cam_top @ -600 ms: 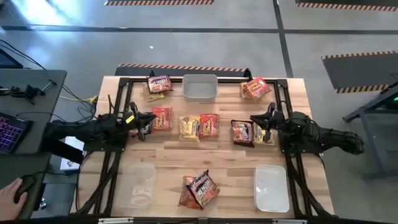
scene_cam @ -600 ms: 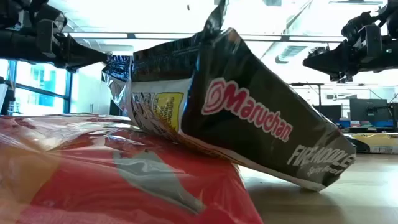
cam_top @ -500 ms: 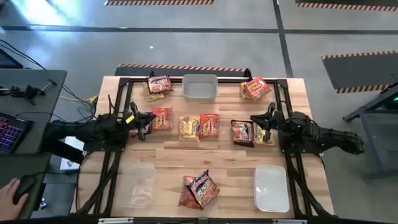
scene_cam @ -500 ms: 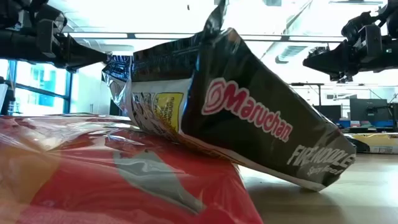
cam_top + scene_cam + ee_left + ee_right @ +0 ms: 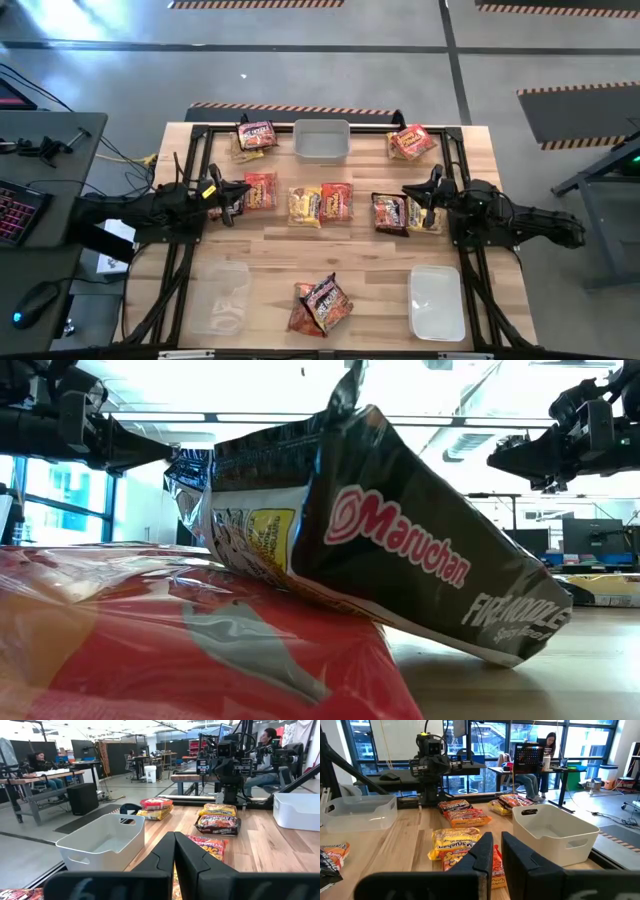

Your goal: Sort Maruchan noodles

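Note:
Maruchan packets lie across the table. A red one (image 5: 260, 190), a yellow one (image 5: 305, 205) and a red-orange one (image 5: 336, 201) form a middle row, with a dark one (image 5: 388, 213) and a yellow one (image 5: 422, 215) to their right. A dark packet (image 5: 257, 135) sits on a yellow one at the far left, and a red one on a yellow one at the far right. At the near edge a dark packet (image 5: 400, 550) leans on a red one (image 5: 200, 650). My left gripper (image 5: 240, 196) (image 5: 174, 851) hovers shut beside the red packet. My right gripper (image 5: 410, 193) (image 5: 496, 849) hovers over the dark and yellow pair, open by a narrow gap.
A white bin (image 5: 322, 140) stands at the far edge's middle, a clear bin (image 5: 222, 297) near left and a white bin (image 5: 437, 302) near right. Black frame rails (image 5: 190, 260) run along both table sides. A desk with a keyboard (image 5: 20, 210) is to the left.
Both arms have kept still and no packet has moved. A person's hand that rested on the mouse at the desk on the left has drawn out of view.

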Action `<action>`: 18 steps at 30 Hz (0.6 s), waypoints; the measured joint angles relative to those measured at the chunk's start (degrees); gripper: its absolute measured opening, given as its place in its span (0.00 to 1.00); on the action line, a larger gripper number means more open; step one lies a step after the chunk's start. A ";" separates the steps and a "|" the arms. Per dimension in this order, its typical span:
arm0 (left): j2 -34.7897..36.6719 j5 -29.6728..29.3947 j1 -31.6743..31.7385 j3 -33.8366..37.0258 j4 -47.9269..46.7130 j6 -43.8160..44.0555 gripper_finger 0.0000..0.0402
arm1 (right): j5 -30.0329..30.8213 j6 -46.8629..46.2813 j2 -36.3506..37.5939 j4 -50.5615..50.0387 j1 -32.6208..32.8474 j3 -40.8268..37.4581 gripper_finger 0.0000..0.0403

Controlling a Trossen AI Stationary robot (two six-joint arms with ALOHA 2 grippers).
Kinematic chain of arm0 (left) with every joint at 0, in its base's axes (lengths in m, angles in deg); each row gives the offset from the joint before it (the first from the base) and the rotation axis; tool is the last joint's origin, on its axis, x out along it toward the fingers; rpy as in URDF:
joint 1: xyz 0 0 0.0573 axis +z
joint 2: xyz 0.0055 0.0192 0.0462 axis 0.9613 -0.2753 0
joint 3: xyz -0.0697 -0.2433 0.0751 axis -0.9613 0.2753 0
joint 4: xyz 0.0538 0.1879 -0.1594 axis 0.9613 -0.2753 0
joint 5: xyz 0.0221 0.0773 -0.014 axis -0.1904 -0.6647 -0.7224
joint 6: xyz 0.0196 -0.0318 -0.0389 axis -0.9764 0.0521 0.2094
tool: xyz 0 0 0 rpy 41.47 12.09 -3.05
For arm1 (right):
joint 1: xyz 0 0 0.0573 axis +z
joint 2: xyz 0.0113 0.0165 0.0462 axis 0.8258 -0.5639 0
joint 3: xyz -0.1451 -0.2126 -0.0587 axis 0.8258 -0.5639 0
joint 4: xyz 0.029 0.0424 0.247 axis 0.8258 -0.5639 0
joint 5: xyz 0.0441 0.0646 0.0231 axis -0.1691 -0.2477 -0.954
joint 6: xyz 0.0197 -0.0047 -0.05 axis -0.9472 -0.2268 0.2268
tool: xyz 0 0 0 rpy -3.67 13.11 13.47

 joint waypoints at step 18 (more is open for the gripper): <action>0.02 -0.92 0.02 -0.02 1.03 -13.09 0.01 | 0.02 0.00 -0.02 0.00 0.00 -0.02 0.06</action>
